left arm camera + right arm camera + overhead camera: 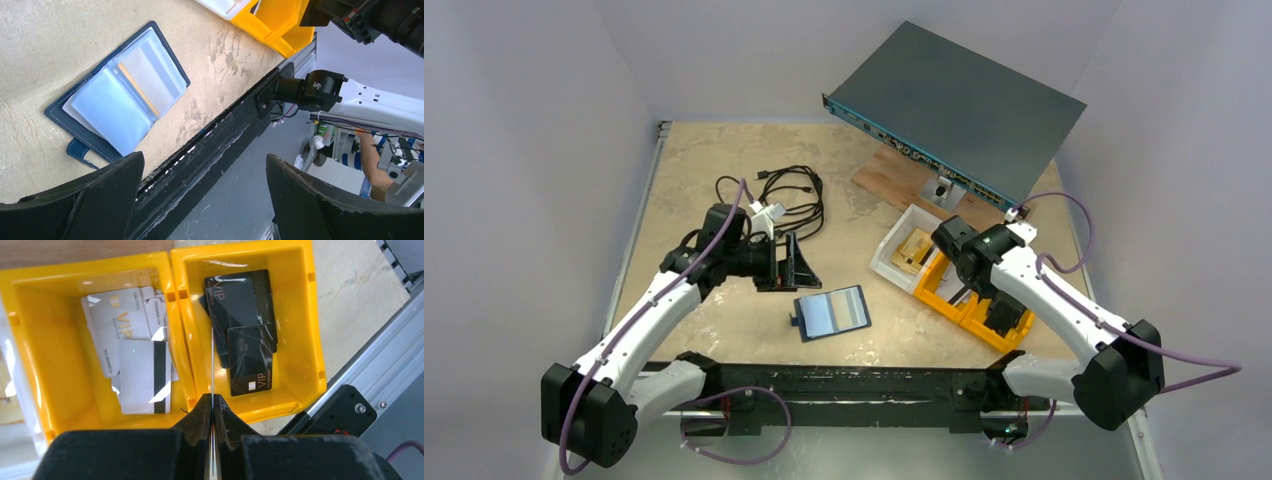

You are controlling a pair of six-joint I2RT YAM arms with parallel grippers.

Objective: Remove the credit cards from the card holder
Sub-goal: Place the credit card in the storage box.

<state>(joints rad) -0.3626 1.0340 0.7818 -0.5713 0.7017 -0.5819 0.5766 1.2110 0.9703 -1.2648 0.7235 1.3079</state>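
**Card holder sits down-right of your free left jaws**

Nearest you, by the front edge of the desk (724, 330), the card holder (832, 313) lies open and flat with its sleeves up. It sits between the two arms, at the lower middle of the top view. Its long axis runs roughly left to right, tipped slightly up at the right, and the snap tab is on its left edge.

Your left arm (654, 310) is the nearer one. The left jaws stand wide and hold nothing, just up-left of the card holder and apart from it. In the left wrist view the card holder fills the upper left of the frame. A pale card seems to sit in the clear sleeves, so I judge there is more to pull.

The desk around it is flat and mottled tan. You have room on every side but the front, where the black rail (844, 385) runs close.

Further right, your right arm (1044, 290) hangs over the yellow bins (305, 330). The right jaws are closed on a card (212, 360), seen edge-on, so you cannot tell its colour. It hangs over the bin of black cards (245, 315); white cards (125, 350) lie in the bin beside it.

Farthest off, a cable (794, 195) and a grey box (964, 100) lie well apart.
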